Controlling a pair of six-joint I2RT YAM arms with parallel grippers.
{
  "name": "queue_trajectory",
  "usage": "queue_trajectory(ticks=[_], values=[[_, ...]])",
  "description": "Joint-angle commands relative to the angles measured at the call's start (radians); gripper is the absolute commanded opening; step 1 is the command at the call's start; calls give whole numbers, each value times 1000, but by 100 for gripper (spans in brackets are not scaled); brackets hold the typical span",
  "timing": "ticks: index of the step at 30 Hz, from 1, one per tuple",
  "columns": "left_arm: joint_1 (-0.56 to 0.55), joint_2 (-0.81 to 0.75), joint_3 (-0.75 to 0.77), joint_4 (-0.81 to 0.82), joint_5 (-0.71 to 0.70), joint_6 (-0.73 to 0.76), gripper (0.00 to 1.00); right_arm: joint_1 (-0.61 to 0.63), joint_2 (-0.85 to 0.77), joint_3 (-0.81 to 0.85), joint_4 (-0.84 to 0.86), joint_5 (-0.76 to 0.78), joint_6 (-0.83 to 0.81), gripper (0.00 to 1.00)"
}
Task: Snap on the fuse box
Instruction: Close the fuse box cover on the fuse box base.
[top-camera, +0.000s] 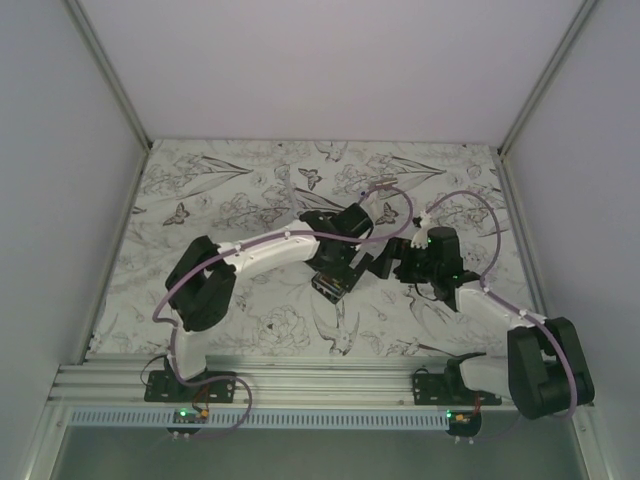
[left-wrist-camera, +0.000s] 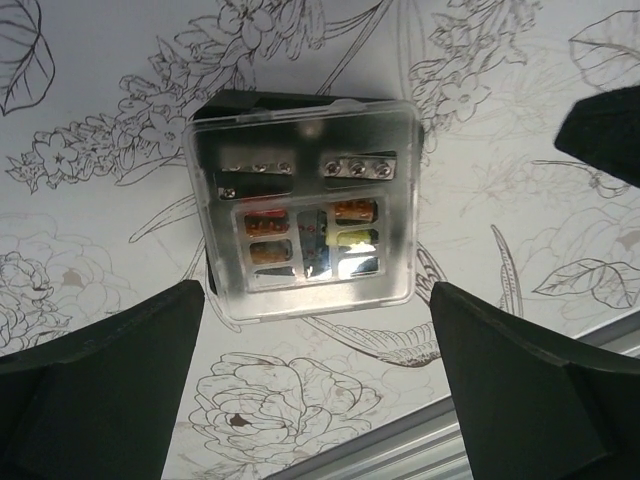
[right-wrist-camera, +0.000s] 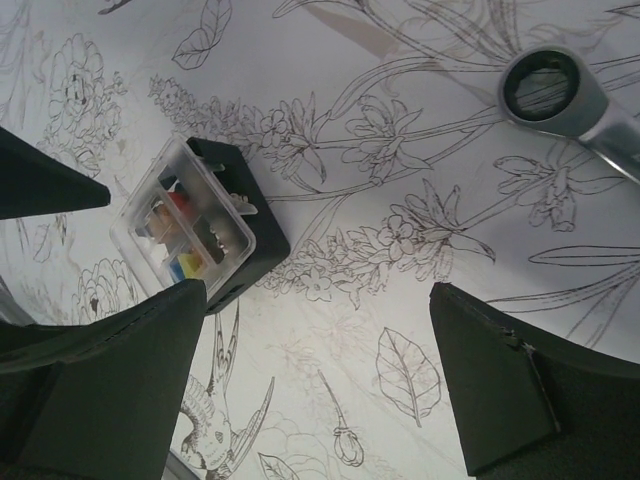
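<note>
Position: I find the fuse box face-up on the patterned table, directly beneath the left gripper, whose fingers stand spread wide with nothing between them. The right gripper is likewise released and empty, with the box off to its left and a wrench well apart at the far side.

Handling: I judge the box light and rigid. Its clear lid looks glossy, likely slippery, and its clips probably will not tolerate twisting. The lid rests on the black base, apparently slightly askew. I cannot tell whether it is seated. I would grip the base by two opposite side walls and press on the flat of the lid, not its edges.

Orientation: the outline is near square, so no long axis is marked. In the left wrist view the screw terminals lie toward the far edge and the coloured fuses toward the near edge.
</note>
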Motion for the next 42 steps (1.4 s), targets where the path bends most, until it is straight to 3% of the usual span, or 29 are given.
queue_trajectory(ticks=[1, 7, 10, 16, 20, 28, 42], values=[[12, -47, -38, -38, -44, -31, 100, 26, 12, 1, 57, -38, 35, 100], [85, -118, -112, 13, 57, -76, 98, 58, 21, -17, 97, -71, 83, 94], [118, -129, -141, 65, 166, -99, 91, 88, 41, -33, 142, -88, 128, 85], [187, -130, -166, 96, 236, -132, 71, 155, 106, -51, 227, -90, 197, 65], [241, -132, -214, 142, 328, -155, 63, 193, 137, -57, 266, -82, 231, 57], [267, -93, -235, 176, 378, -167, 56, 261, 192, -42, 307, -50, 272, 46], [282, -51, -259, 201, 411, -182, 51, 304, 238, 2, 309, -14, 296, 36]])
